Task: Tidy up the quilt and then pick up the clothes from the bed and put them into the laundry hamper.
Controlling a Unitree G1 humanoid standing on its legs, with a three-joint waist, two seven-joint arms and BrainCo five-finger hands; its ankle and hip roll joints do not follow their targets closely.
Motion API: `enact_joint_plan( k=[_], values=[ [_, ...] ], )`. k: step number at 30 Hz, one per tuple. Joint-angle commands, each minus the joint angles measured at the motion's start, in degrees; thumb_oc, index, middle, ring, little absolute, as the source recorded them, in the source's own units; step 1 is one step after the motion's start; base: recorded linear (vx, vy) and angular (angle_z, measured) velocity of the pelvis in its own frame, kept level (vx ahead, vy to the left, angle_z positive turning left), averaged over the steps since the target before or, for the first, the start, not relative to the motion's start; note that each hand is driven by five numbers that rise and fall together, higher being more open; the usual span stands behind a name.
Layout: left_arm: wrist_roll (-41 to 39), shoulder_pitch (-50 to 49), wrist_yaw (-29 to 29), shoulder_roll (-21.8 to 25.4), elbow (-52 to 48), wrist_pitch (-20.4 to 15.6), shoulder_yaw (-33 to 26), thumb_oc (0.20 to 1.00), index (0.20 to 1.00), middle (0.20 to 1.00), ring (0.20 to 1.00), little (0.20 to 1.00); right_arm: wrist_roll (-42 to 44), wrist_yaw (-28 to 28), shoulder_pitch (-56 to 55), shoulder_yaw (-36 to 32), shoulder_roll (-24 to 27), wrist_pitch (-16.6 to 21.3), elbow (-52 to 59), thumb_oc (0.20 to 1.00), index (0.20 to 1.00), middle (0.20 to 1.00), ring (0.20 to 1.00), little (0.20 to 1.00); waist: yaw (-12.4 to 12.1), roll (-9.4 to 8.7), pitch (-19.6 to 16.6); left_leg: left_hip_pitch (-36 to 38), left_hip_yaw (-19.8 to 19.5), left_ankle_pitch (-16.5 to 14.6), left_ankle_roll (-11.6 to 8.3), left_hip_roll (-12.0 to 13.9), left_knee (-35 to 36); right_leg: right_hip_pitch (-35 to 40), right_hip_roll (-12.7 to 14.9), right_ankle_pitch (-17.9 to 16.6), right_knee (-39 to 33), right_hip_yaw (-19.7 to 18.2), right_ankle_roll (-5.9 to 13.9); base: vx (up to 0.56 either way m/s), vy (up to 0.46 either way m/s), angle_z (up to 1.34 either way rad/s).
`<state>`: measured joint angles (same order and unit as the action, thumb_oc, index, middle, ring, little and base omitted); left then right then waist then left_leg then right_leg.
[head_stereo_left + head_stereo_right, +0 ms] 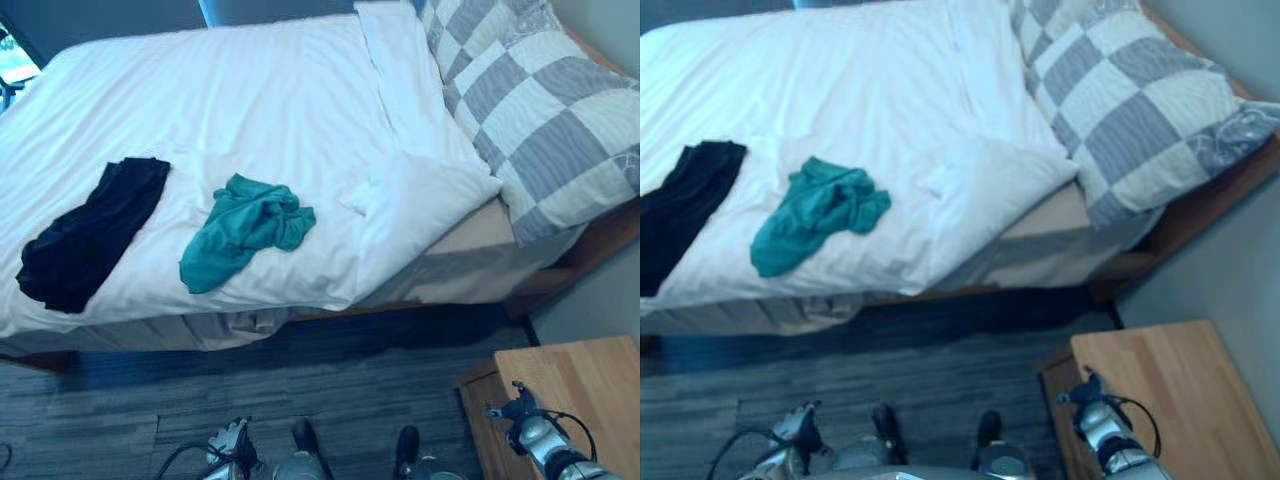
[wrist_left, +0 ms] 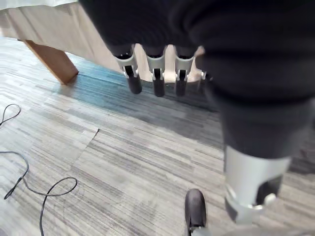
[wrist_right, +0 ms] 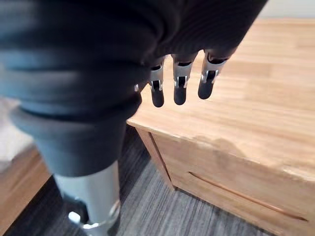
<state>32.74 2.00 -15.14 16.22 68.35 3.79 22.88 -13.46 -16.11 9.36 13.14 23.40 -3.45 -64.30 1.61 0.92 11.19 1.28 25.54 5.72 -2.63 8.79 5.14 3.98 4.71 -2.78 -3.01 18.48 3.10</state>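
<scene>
Hanging loose and straight, holding nothing: left hand [image 2: 157,73] fingers [image 2: 158,83] over the wood-grain floor [image 2: 98,162] near the bed's edge, right hand [image 3: 182,73] fingers [image 3: 180,88] over the wooden nightstand [image 3: 256,113]. Judged as the very start, quilt step first: white quilt [image 1: 250,100] rumpled and folded back at its near right corner by the checked pillow [image 1: 540,110]. Calls for stepping closer, then reaching there. Seen from the eye views alone: teal garment [image 1: 245,228] and black garment [image 1: 90,235] lying on the quilt's near left part.
</scene>
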Motion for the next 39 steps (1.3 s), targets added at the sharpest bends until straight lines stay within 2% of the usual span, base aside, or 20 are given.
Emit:
enact_joint_plan(
  k=[1, 2, 4, 5, 6, 7, 8, 14, 20, 22, 23, 26, 27, 28, 29, 32, 35, 37, 38, 39],
  values=[
    [2.4, 2.9, 0.7, 4.8, 0.5, -0.2, 2.3, 1.000, 1.000, 1.000, 1.000, 1.000, 0.6, -2.5, 5.7, -1.0, 5.3, 1.1, 10.2, 1.000, 1.000, 1.000, 1.000, 1.000, 1.2, -4.83, 1.8, 1.0, -1.0, -5.7, -0.44, -2.4, -0.1, -6.5, 7.6, 7.6, 25.2, -6.4, 9.78, 0.06, 0.217, 0.35],
    [2.0, 3.0, 0.7, 5.1, 0.0, -0.3, 2.4, 1.000, 1.000, 1.000, 1.000, 1.000, 0.7, -3.0, 7.2, -1.3, 6.7, 1.2, 12.3, 1.000, 1.000, 1.000, 1.000, 1.000, 1.5, -4.77, 2.6, 1.2, -1.2, -5.9, -0.19, -2.3, -0.1, -9.0, 7.4, 7.1, 29.6, -7.9, 9.94, 0.03, 0.155, 0.24],
    [1.1, 3.3, 0.5, 5.5, -0.8, -0.6, 2.7, 1.000, 1.000, 1.000, 1.000, 1.000, 0.4, -3.8, 9.6, -1.1, 8.6, 1.3, 15.1, 1.000, 1.000, 1.000, 1.000, 1.000, 1.5, -4.96, 3.1, 1.6, -1.3, -6.2, -0.07, -2.2, -0.1, -11.3, 6.9, 7.4, 32.2, -9.6, 10.40, -0.01, 0.049, 0.45],
    [0.5, 3.7, 0.4, 5.7, -1.1, -0.7, 2.5, 1.000, 1.000, 1.000, 1.000, 1.000, 0.4, -4.3, 11.5, -1.3, 10.2, 1.3, 17.2, 1.000, 1.000, 1.000, 1.000, 1.000, 1.2, -4.66, 3.7, 1.0, -0.9, -5.0, 0.12, -1.5, -0.1, -12.9, 5.6, 6.6, 31.9, -10.4, 9.47, 0.05, -0.065, 0.55],
    [-0.5, 5.7, 0.4, 6.6, -1.0, -1.4, 3.1, 1.000, 1.000, 1.000, 1.000, 1.000, -0.2, -4.5, 17.3, 0.0, 15.2, 1.6, 21.7, 1.000, 1.000, 1.000, 1.000, 1.000, 1.0, -5.21, 4.2, 0.4, -2.8, -5.5, -0.74, -1.6, -0.1, -12.1, 5.0, 8.1, 21.5, -12.2, 8.59, 0.03, -0.097, 0.40],
    [-0.5, 5.7, 0.4, 6.6, -1.0, -1.4, 3.1, 1.000, 1.000, 1.000, 1.000, 1.000, -0.2, -4.5, 17.4, 0.1, 15.2, 1.6, 21.7, 1.000, 1.000, 1.000, 1.000, 1.000, 1.1, -5.14, 4.3, 0.4, -2.9, -5.5, -0.75, -1.6, -0.1, -11.9, 5.0, 8.0, 21.3, -12.1, 8.59, 0.17, -0.186, 0.35],
    [-0.8, 7.0, 0.5, 7.4, -0.7, -1.8, 3.0, 1.000, 1.000, 1.000, 1.000, 1.000, -0.9, -4.3, 21.1, 1.3, 17.9, 1.7, 23.6, 1.000, 1.000, 1.000, 1.000, 1.000, 1.1, -5.95, 4.1, 0.2, -4.0, -6.2, -1.36, -2.0, -0.1, -11.3, 5.8, 5.5, 10.7, -13.6, 8.78, 0.15, -0.155, 0.38],
    [-3.1, 6.9, -0.6, 7.7, -0.1, -2.0, 1.7, 1.000, 1.000, 1.000, 1.000, 1.000, -1.2, -3.9, 30.1, 5.6, 18.9, 1.8, 24.2, 1.000, 1.000, 1.000, 1.000, 1.000, -0.2, -6.99, 3.3, 0.5, -4.6, -6.3, -2.08, -2.7, -0.1, -10.9, 7.7, 0.6, 4.0, -14.9, 9.69, 0.13, -0.131, 0.35],
    [-3.6, 7.5, -2.2, 5.9, -0.3, -3.1, 4.0, 1.000, 1.000, 1.000, 1.000, 1.000, -2.5, -2.9, 46.0, 15.1, 17.9, 2.5, 17.6, 1.000, 1.000, 1.000, 1.000, 1.000, -1.1, -3.97, 4.5, -2.7, -5.2, -4.6, -3.50, -1.8, -0.1, -12.2, 7.0, -1.3, 0.5, -13.5, 9.02, 0.05, -0.099, -0.02],
    [-4.1, 9.0, -2.9, 4.7, -0.9, -4.1, 6.3, 1.000, 1.000, 1.000, 1.000, 1.000, -3.7, -2.0, 52.4, 20.3, 16.1, 2.5, 10.4, 1.000, 1.000, 1.000, 1.000, 1.000, -1.6, -1.93, 5.1, -5.6, -5.9, -3.3, -4.52, -1.2, -0.1, -13.4, 6.8, -2.1, -1.4, -12.8, 8.84, 0.02, -0.100, -0.04],
    [-4.1, 9.1, -2.9, 4.7, -0.9, -4.1, 6.3, 1.000, 1.000, 1.000, 1.000, 1.000, -3.7, -2.0, 52.5, 20.4, 16.1, 2.5, 10.4, 1.000, 1.000, 1.000, 1.000, 1.000, -1.5, -1.90, 5.1, -5.7, -6.0, -3.3, -4.52, -1.2, -0.1, -13.4, 6.8, -2.1, -1.4, -12.8, 8.83, 0.03, -0.090, -0.04],
    [-4.8, 10.5, -3.6, 3.7, -2.0, -4.9, 8.8, 1.000, 1.000, 1.000, 1.000, 1.000, -5.1, -1.5, 56.0, 23.7, 14.9, 2.3, 1.4, 1.000, 1.000, 1.000, 1.000, 1.000, -2.0, 0.28, 5.8, -8.2, -6.7, -2.0, -5.26, -0.7, -0.1, -14.8, 6.4, -2.1, -1.9, -12.5, 8.63, 0.02, -0.062, 0.09],
    [-4.9, 10.7, -3.6, 3.3, -2.3, -5.1, 9.4, 1.000, 1.000, 1.000, 1.000, 1.000, -5.0, -1.0, 56.4, 24.0, 14.8, 2.0, -1.1, 0.498, 0.498, 0.498, 0.498, 0.498, -2.2, 0.82, 5.9, -8.7, -6.9, -1.8, -5.43, -0.7, -0.1, -15.0, 6.3, -2.0, -2.0, -12.5, 8.57, 0.02, -0.073, 0.19],
    [-5.2, 11.1, -3.6, 2.7, -2.8, -5.2, 10.3, 1.000, 1.000, 1.000, 1.000, 1.000, -4.8, -0.9, 56.5, 24.0, 14.5, 1.8, -3.5, 0.200, 0.200, 0.200, 0.200, 0.200, -2.3, 1.57, 6.0, -9.3, -7.2, -1.5, -5.66, -0.5, -0.1, -15.2, 6.2, -1.9, -2.0, -12.4, 8.52, 0.04, -0.061, 0.21],
    [-5.4, 11.4, -3.6, 1.9, -3.1, -5.2, 11.2, 1.000, 1.000, 1.000, 1.000, 1.000, -4.3, -1.0, 56.1, 23.2, 14.3, 1.4, -6.0, 0.200, 0.200, 0.200, 0.200, 0.200, -2.2, 2.39, 6.2, -9.6, -7.7, -1.1, -5.93, -0.2, -0.1, -15.3, 5.9, -1.5, -2.0, -12.1, 8.39, 0.03, -0.044, 0.26],
    [-5.5, 11.0, -3.4, 0.9, -2.9, -4.9, 11.2, 1.000, 1.000, 1.000, 1.000, 1.000, -3.4, -1.4, 53.5, 21.4, 13.5, 1.1, -6.0, 0.200, 0.200, 0.200, 0.200, 0.200, -1.8, 2.77, 6.2, -9.2, -7.9, -1.0, -6.01, 0.1, -0.1, -14.8, 5.4, -1.1, -2.0, -12.2, 8.05, 0.05, -0.030, 0.13],
    [-4.4, 10.0, -3.2, 0.1, -1.6, -4.1, 9.7, 1.000, 1.000, 1.000, 1.000, 1.000, -1.5, -2.5, 45.7, 16.9, 12.5, 1.1, -2.6, 0.200, 0.200, 0.200, 0.200, 0.200, -0.6, 2.36, 6.2, -7.5, -7.5, -1.5, -5.98, 0.5, -0.1, -13.2, 4.9, -0.4, -1.8, -12.6, 7.62, 0.04, 0.000, 0.06],
    [-3.0, 9.1, -2.8, -0.3, -1.0, -3.3, 7.8, 1.000, 1.000, 1.000, 1.000, 1.000, -1.5, -2.3, 33.8, 12.1, 12.2, 1.6, 5.1, 0.200, 0.200, 0.200, 0.200, 0.200, 0.8, 1.20, 5.3, -5.4, -7.0, -2.3, -5.84, 0.9, -0.1, -11.7, 4.7, 0.0, -1.5, -13.0, 7.49, 0.10, 0.006, 0.00],
    [-2.3, 9.0, -2.7, -0.2, -0.8, -3.0, 7.2, 1.000, 1.000, 1.000, 1.000, 1.000, -1.9, -2.3, 29.4, 10.2, 12.4, 1.5, 7.7, 0.256, 0.256, 0.256, 0.256, 0.256, 1.2, 0.87, 5.1, -4.8, -6.9, -2.6, -5.80, 1.0, -0.1, -11.3, 4.7, 0.1, -1.5, -13.1, 7.51, 0.08, 0.009, -0.10],
    [-1.2, 8.9, -2.6, 0.0, -0.5, -2.5, 6.3, 1.000, 1.000, 1.000, 1.000, 1.000, -2.1, -2.3, 23.7, 7.2, 13.0, 1.4, 10.8, 0.696, 0.696, 0.696, 0.696, 0.696, 1.9, 0.33, 4.5, -4.1, -6.6, -2.9, -5.77, 1.1, -0.1, -11.0, 4.7, 0.1, -1.4, -13.3, 7.51, 0.04, 0.010, -0.17]
  ],
)
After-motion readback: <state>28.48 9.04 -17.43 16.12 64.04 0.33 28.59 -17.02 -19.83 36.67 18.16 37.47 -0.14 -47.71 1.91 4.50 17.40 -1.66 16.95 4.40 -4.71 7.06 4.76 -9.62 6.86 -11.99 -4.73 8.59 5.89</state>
